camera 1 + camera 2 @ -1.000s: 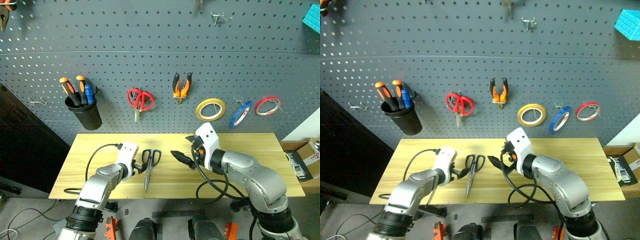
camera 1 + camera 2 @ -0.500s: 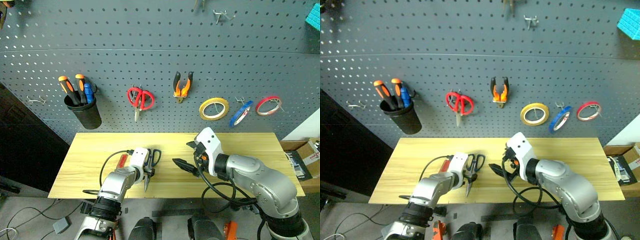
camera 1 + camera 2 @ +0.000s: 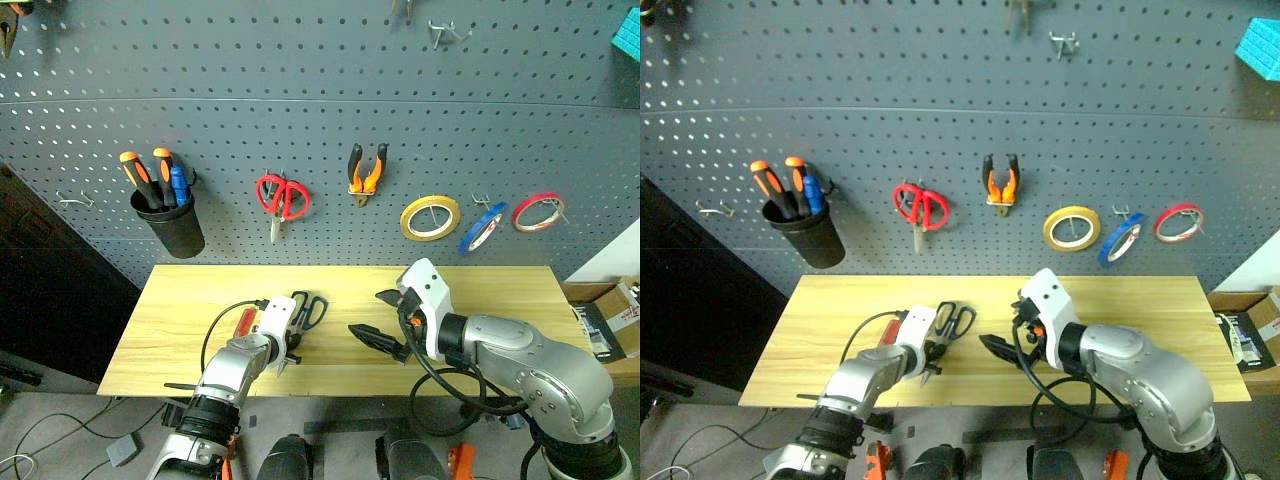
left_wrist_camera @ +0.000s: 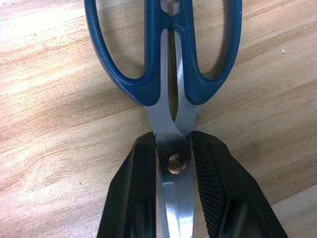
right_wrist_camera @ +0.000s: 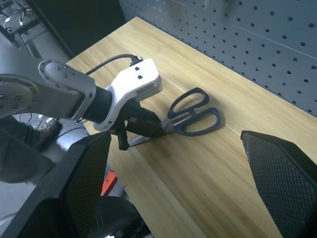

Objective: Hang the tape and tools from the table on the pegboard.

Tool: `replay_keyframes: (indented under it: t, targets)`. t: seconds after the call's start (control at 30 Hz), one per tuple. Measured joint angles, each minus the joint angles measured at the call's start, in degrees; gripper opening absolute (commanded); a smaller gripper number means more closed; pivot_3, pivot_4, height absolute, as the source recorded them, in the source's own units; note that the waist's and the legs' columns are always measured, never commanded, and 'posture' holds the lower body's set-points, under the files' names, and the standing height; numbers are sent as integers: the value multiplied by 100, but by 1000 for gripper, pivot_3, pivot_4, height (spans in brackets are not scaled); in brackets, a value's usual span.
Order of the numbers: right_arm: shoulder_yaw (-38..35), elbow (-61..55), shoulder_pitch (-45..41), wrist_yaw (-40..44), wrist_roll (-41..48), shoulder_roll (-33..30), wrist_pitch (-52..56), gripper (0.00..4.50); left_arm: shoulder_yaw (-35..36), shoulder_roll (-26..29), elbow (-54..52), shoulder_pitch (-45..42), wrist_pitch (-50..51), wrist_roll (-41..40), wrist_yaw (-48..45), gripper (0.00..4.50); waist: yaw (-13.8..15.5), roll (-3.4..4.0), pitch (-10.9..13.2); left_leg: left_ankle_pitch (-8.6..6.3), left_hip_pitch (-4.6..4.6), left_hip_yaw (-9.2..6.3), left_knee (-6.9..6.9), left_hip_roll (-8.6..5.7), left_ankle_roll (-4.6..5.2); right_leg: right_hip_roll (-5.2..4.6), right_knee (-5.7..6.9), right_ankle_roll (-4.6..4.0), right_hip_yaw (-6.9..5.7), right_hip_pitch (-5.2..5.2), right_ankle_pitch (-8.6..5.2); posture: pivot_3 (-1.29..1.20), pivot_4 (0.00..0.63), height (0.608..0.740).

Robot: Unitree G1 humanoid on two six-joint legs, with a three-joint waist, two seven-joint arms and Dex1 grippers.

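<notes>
The dark blue-handled scissors lie flat on the bench, left of its middle, handles toward the pegboard. The left end effector is closed on them right at the pivot screw, one black finger on each side of the two blades. The right end effector hangs over the middle of the bench with its fingers spread wide and nothing between them.

The scissors look rigid, fairly light, and slick on the bare steel. A hold at the pivot keeps the blades together and sits close to the balance point, though polished metal between the ribbed pads may slip or swing once lifted. The handle loops stay free, which is what a hook needs.

The bench is pale yellow wood, smooth and level. On the pegboard already hang red-handled scissors, orange-and-black pliers, yellow tape, blue tape and red tape; a black cup holds screwdrivers.
</notes>
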Motion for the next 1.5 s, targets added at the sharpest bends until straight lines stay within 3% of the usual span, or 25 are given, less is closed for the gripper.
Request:
replay_keyframes:
  t: [0.17, 0.27, 0.47, 0.67, 0.83, 1.03, 1.5]
  targets:
    - [162, -172, 76, 111, -309, -509, -730, 4500, 202, 43, -433, 407, -19, -109, -91, 770, -35, -1, 5, 0, -4, 2, -2, 1, 0, -1, -4, 1, 0, -4, -1, -144, 176, 740]
    - [303, -310, 152, 437, -560, -1015, -1507, 4500, 244, 356, -1002, 756, -293, -155, -364, 770, -73, -9, 30, 0, -11, 1, -3, 3, -1, -1, -5, 2, -2, -10, -1, -141, 175, 740]
    - [262, -397, 204, 787, -536, -1169, -2187, 4500, 728, 609, -2259, 1243, -1428, -419, -820, 769, -77, -10, 34, 0, -17, 1, 0, -2, -1, -36, -9, 1, 0, -10, -1, -124, 167, 740]
    - [-18, -392, 252, 1016, -471, -1314, -2470, 4500, 948, 1051, -3116, 1749, -3183, -319, -1210, 768, -40, -8, 37, 0, -20, 1, -4, -3, -1, -38, -17, 1, 1, -9, -1, -117, 163, 740]
    - [-80, -278, 272, 1054, -541, -1426, -2686, 4500, 1072, 983, -3149, 1695, -3802, -350, -1227, 768, 17, -9, 37, 0, -21, -1, -1, -3, -1, -35, -16, 1, -7, -9, -1, -116, 161, 740]
    - [-71, -91, 321, 1053, -751, -1500, -2908, 4500, 1323, 786, -2995, 1022, -4028, -317, -794, 768, 25, -10, 37, 0, -23, 4, 5, -7, -1, -13, -13, 4, -10, -8, 0, -113, 158, 740]
    - [-41, 35, 205, 1044, -981, -1456, -3104, 4500, 1309, 577, -2579, 892, -3681, -296, -485, 768, 13, -11, 38, 0, -21, 6, 9, 0, 0, -4, -7, 4, -6, -9, 0, -120, 168, 740]
